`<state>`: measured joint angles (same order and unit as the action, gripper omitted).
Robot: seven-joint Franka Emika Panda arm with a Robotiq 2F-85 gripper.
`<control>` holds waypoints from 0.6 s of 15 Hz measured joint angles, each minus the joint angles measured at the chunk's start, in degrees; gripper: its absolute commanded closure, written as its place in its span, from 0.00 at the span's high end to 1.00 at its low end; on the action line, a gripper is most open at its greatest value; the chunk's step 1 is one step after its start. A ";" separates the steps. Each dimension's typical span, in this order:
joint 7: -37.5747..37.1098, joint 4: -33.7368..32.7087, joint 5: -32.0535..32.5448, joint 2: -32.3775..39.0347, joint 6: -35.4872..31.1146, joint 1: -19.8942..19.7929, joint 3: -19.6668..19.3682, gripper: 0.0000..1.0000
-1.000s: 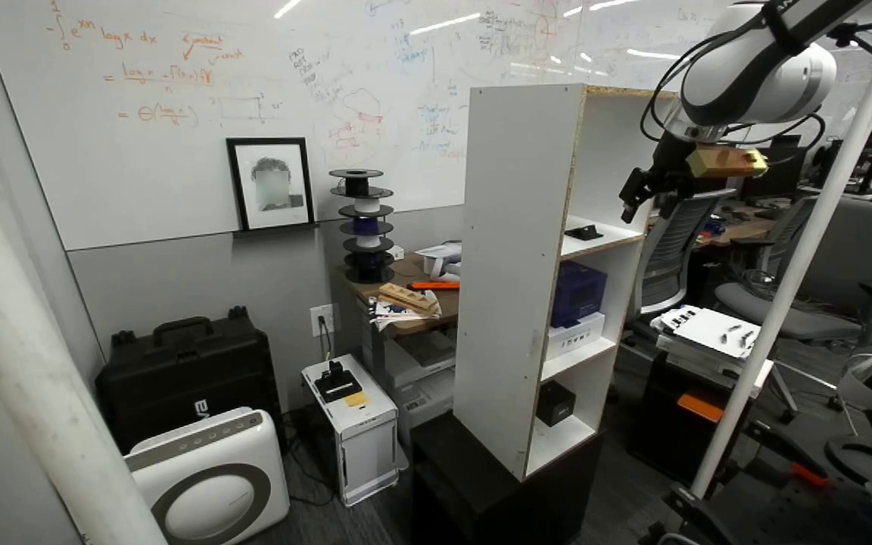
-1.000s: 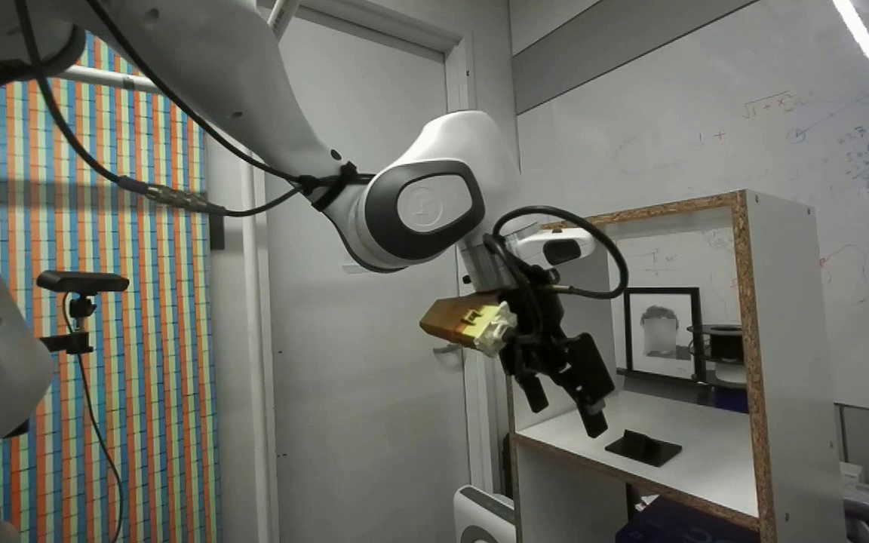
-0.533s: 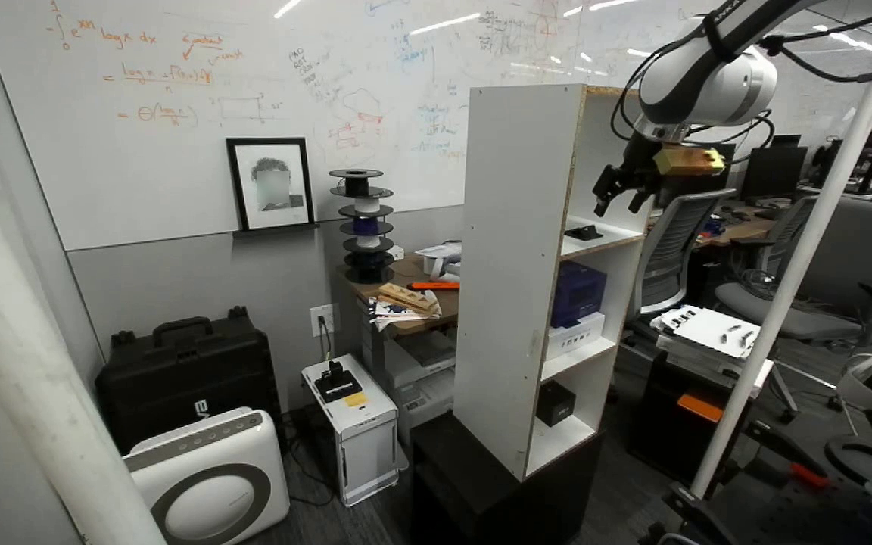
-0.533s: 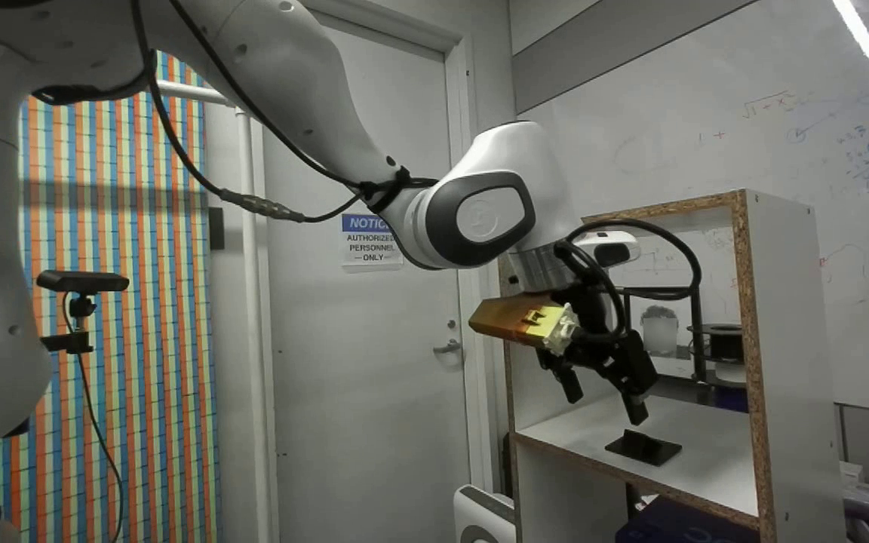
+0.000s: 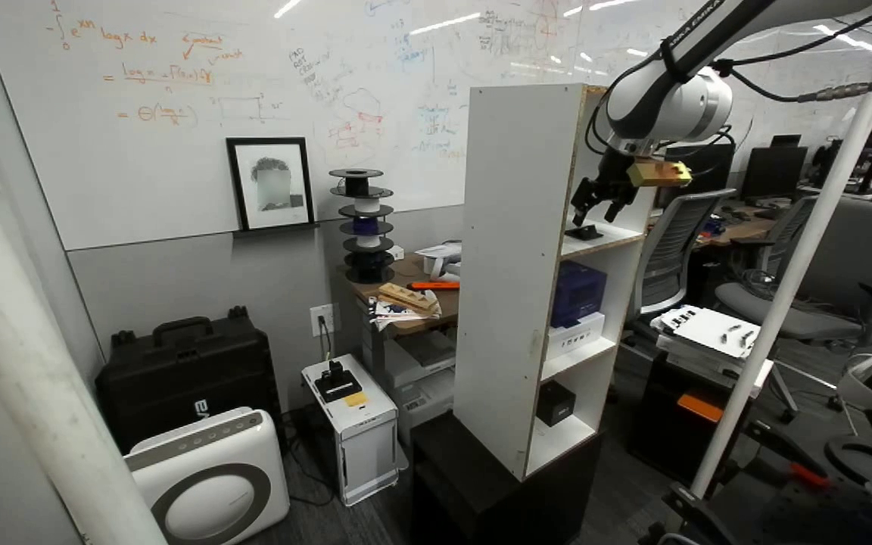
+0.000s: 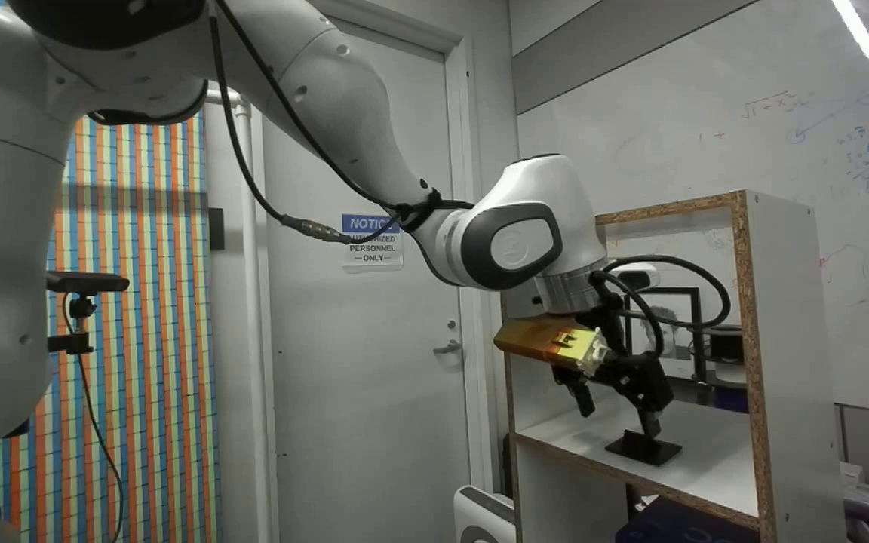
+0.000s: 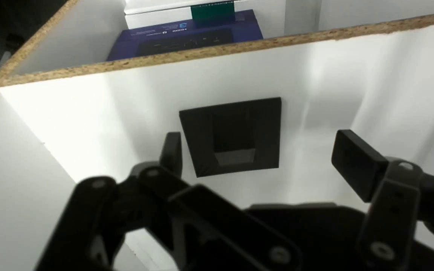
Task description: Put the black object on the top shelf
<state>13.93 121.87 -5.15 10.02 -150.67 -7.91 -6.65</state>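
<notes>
The black object [image 6: 642, 448], a flat square plate with a raised middle part, lies on the white board [image 6: 713, 467] that floors the shelving unit's uppermost compartment. It also shows in an exterior view [image 5: 583, 232] and in the wrist view [image 7: 268, 139]. The unit's uppermost board, the roof, shows only its brown front edge [image 6: 676, 207]. My gripper [image 6: 618, 421] is open and empty, just above the object; it also shows there [image 5: 594, 218]. In the wrist view my gripper [image 7: 262, 154] has the object between its fingers, nearer the left one. Whether a fingertip touches it I cannot tell.
White side panels [image 6: 789, 339] bound the compartment on both sides; its back is open. In the compartment below stand a purple box [image 5: 580, 294] and a white box [image 5: 576, 338]. A black box [image 5: 555, 403] stands lower. A white pole [image 5: 807, 250] rises beside the arm.
The arm has moved toward the shelving unit and down, bringing the open gripper into the uppermost compartment over the black object. The black object has not moved.
</notes>
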 measured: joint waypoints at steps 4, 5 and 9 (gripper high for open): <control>1.97 -1.03 -2.25 1.59 -0.02 -1.05 1.03 0.60; 2.43 -1.04 -2.76 1.78 -0.02 -1.29 1.24 0.49; 3.68 -1.37 -3.63 2.87 -0.03 -2.11 2.01 0.19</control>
<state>17.61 120.50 -8.79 12.89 -150.70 -10.01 -4.64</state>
